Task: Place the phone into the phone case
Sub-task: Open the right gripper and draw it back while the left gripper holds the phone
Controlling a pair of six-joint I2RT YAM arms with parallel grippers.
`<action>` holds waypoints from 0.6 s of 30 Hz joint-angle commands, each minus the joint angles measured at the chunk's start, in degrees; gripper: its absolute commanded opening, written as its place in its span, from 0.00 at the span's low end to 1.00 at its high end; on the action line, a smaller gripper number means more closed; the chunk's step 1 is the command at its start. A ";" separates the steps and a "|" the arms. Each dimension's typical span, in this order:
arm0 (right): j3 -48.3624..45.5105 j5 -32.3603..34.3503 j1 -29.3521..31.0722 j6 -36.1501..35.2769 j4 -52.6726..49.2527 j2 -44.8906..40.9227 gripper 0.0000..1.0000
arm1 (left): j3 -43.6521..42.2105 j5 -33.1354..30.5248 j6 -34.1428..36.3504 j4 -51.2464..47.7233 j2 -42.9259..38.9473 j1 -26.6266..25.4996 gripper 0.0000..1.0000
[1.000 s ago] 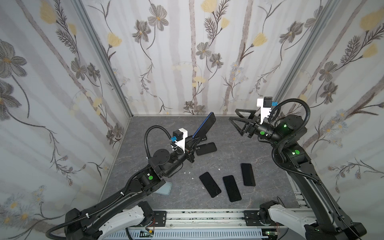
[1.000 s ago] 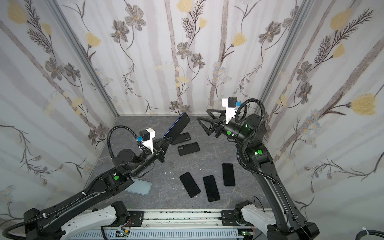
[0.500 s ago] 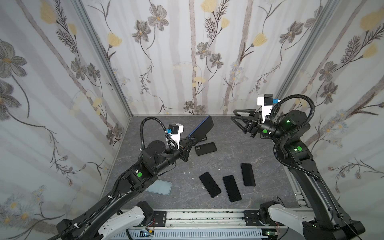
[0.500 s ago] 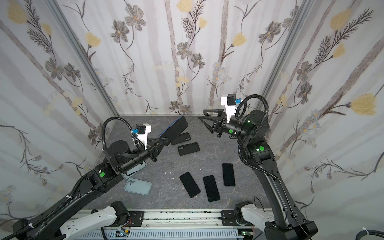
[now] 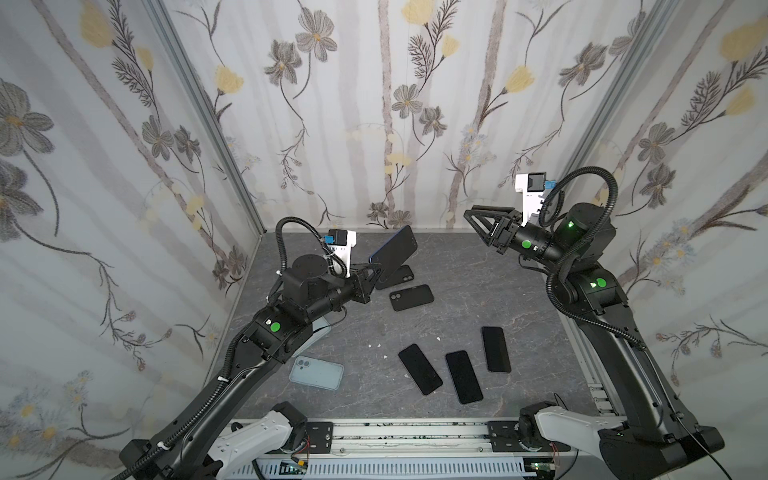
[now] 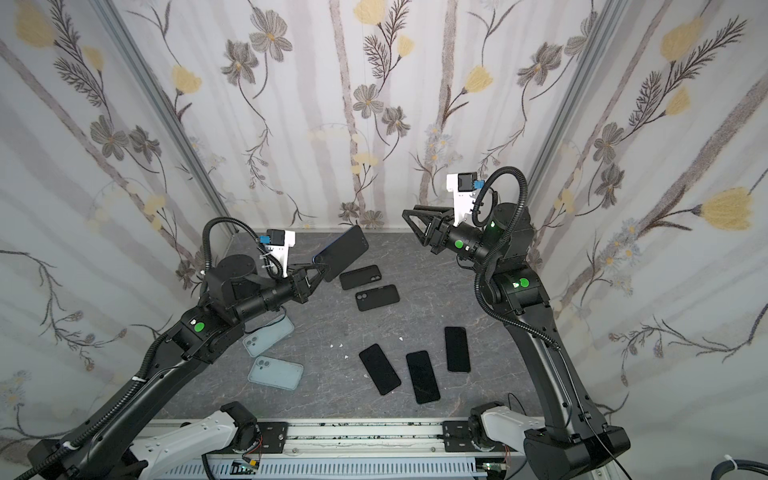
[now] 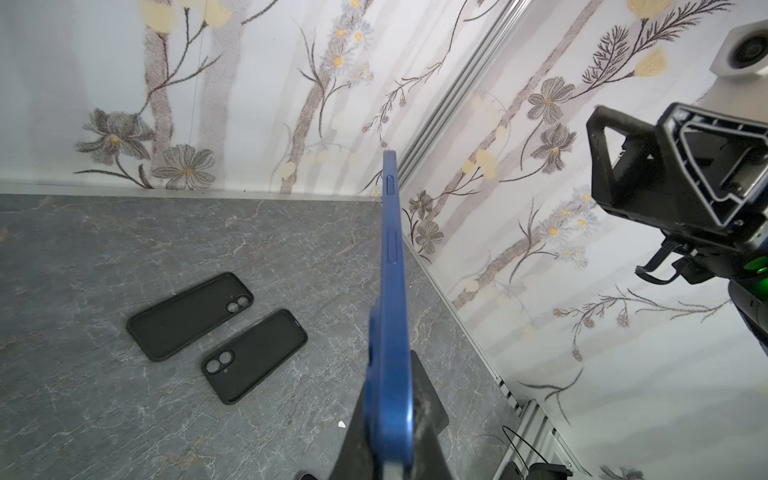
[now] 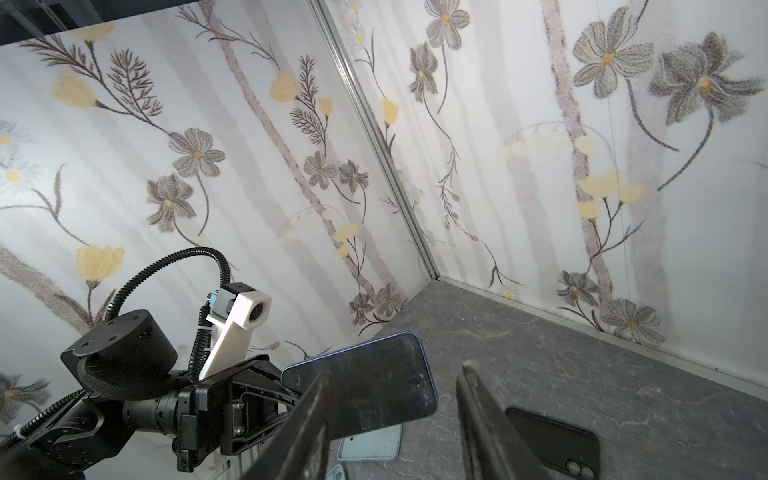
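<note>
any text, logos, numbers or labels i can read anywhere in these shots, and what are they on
No text can be read in any view.
phone in the left claw: dark screen, blue edge, no logo showing.
black cases: plain, no print.
three black phones: blank dark faces.
green sticker: a white mark, too small to read.

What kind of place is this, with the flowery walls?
Likely a small robot test booth: two arms mounted on a rail, flowered panels walling a grey tabletop, phones and cases laid out.
</note>
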 commanded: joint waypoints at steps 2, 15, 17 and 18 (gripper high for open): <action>2.92 2.22 0.06 -4.50 -8.05 1.02 0.47 | 2.98 4.17 -2.51 -0.85 2.30 0.36 0.00; 2.49 -8.45 -0.05 -11.57 -11.71 3.17 0.61 | 0.21 4.95 -3.73 2.75 2.17 0.59 0.00; 0.82 -11.75 -0.03 -12.83 -9.91 2.59 0.66 | 0.56 7.16 -2.31 3.77 3.64 0.82 0.00; -0.14 -12.24 -0.03 -13.37 -9.14 2.02 0.66 | 1.17 8.43 -1.94 4.53 4.64 1.14 0.00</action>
